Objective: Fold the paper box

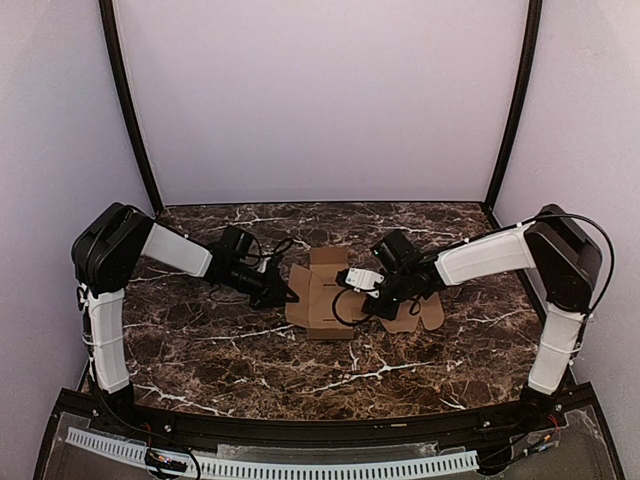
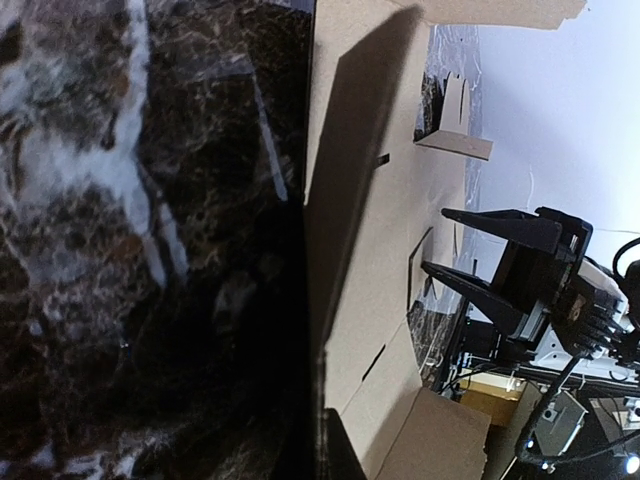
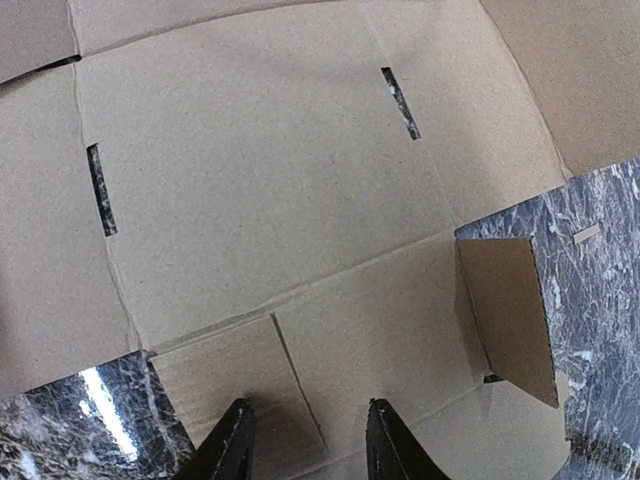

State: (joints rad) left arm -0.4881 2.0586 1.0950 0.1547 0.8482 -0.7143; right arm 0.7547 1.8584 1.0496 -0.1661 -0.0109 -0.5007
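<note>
The paper box (image 1: pixel 322 292) lies mostly flat as a brown die-cut sheet in the middle of the marble table (image 1: pixel 200 340). My left gripper (image 1: pixel 288 294) is at the sheet's left edge. In the left wrist view its dark fingers (image 2: pixel 345 445) are shut, with the thin edge of the paper box (image 2: pixel 380 230) running in between them. My right gripper (image 1: pixel 352 284) hovers over the sheet's right half. Its jaws are open and nothing is between the fingertips (image 3: pixel 232 440). Below them lies the paper box (image 3: pixel 260 180), slotted and creased. The right gripper (image 2: pixel 435 240) also shows across the sheet.
A small side flap (image 3: pixel 505 315) stands up from the sheet to the right of my right fingers. Rounded tabs (image 1: pixel 420 315) lie on the table under the right arm. Purple walls and black corner posts (image 1: pixel 130 110) close off the back.
</note>
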